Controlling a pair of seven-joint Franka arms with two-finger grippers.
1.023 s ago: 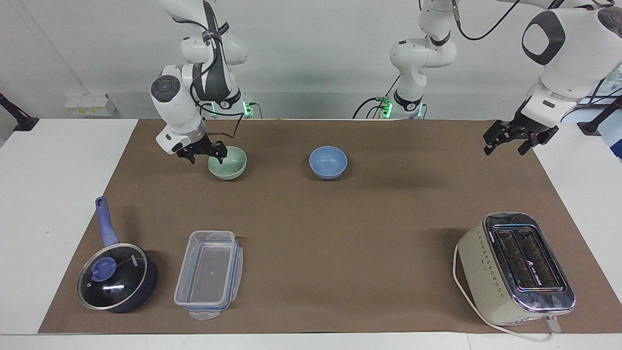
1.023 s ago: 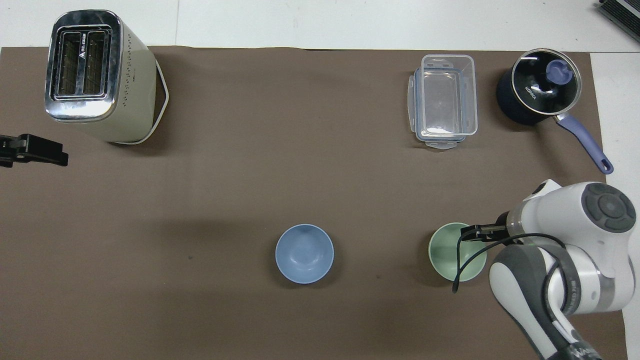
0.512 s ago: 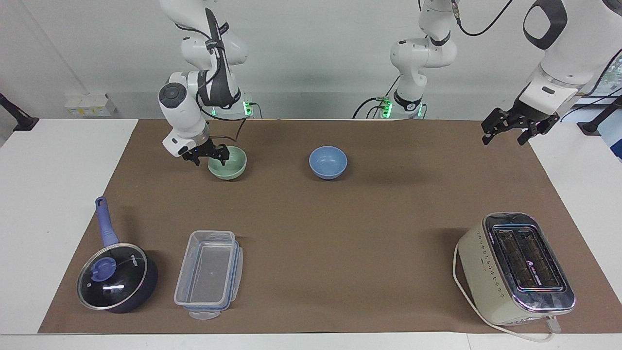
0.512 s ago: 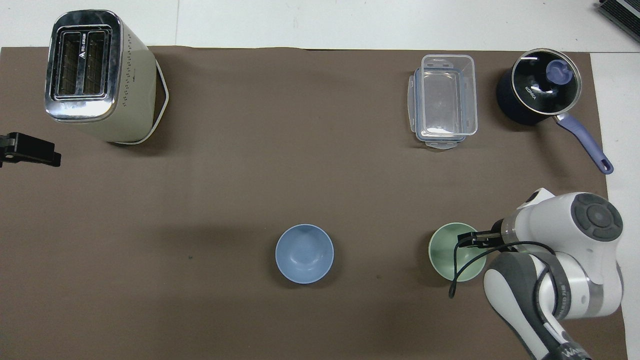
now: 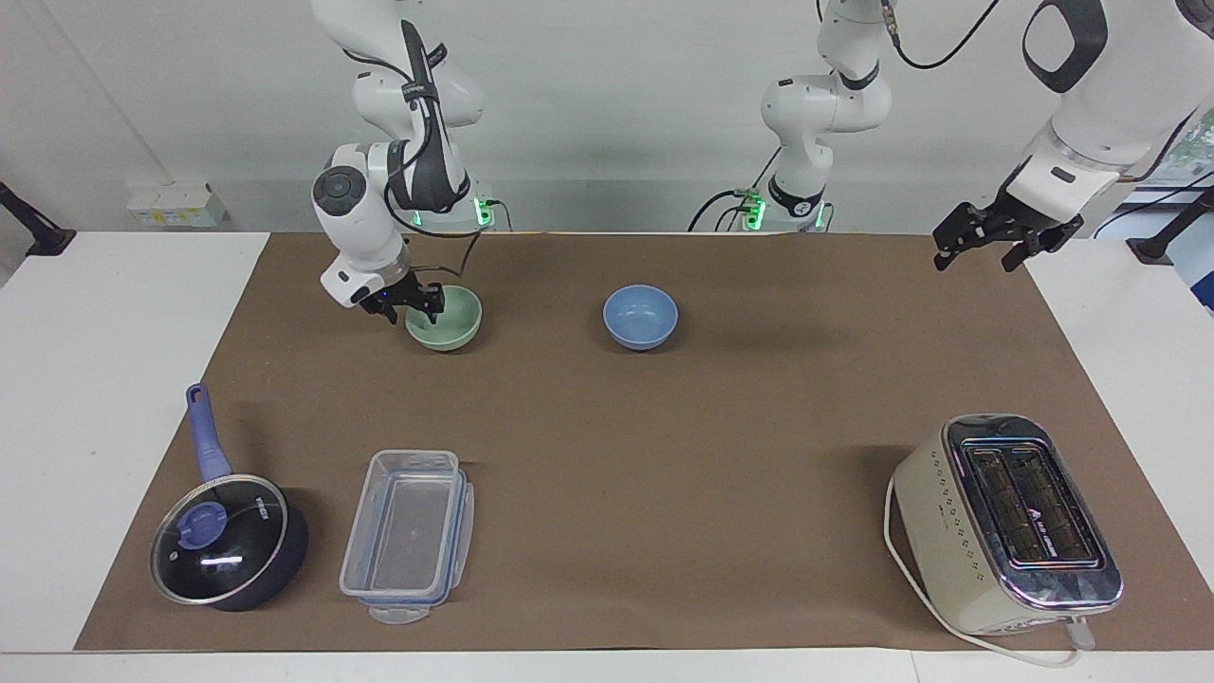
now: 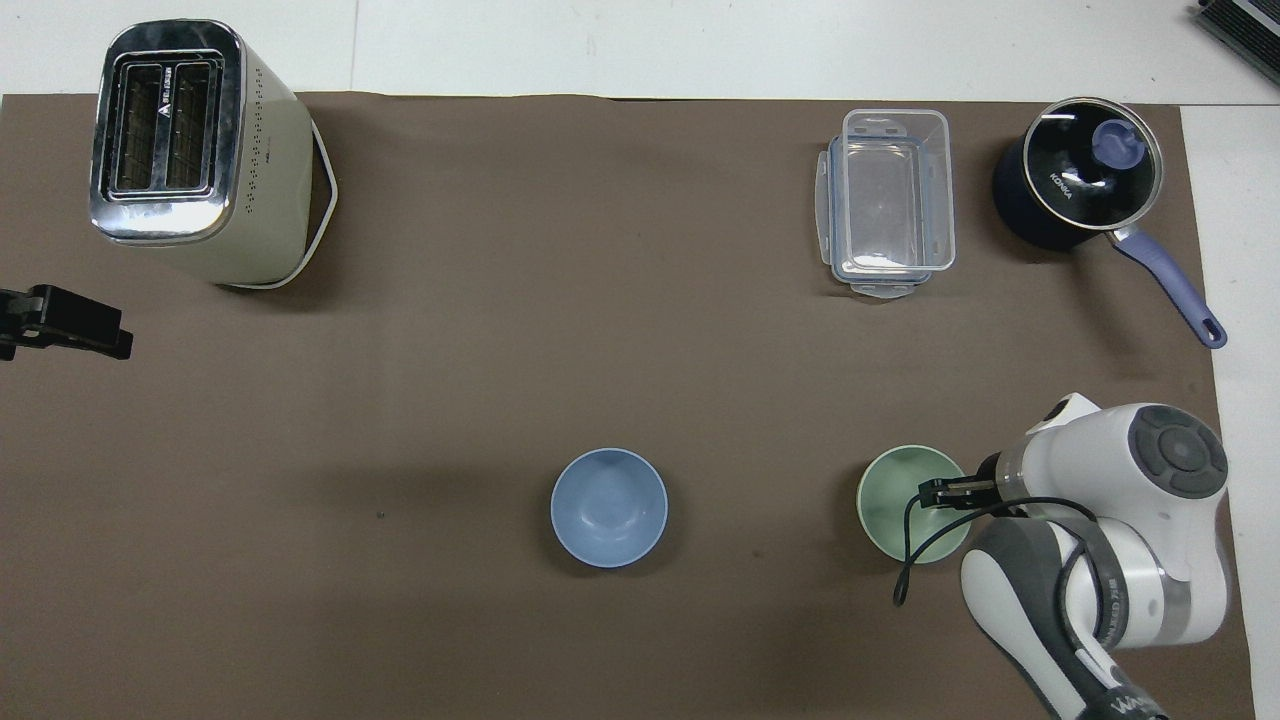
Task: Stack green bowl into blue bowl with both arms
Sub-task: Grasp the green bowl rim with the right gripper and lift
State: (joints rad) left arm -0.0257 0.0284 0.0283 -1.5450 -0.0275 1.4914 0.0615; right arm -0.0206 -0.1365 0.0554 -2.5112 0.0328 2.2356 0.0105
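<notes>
Bending low, the right tool (image 5: 408,305) grasps the green bowl (image 5: 446,321) rim; left tool (image 5: 982,243) hangs released.

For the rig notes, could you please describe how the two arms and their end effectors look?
Both arms are white, rounded and jointed, with dark grey round caps. The right arm carries a black cable. The right end effector and left end effector are black, two-fingered.
</notes>
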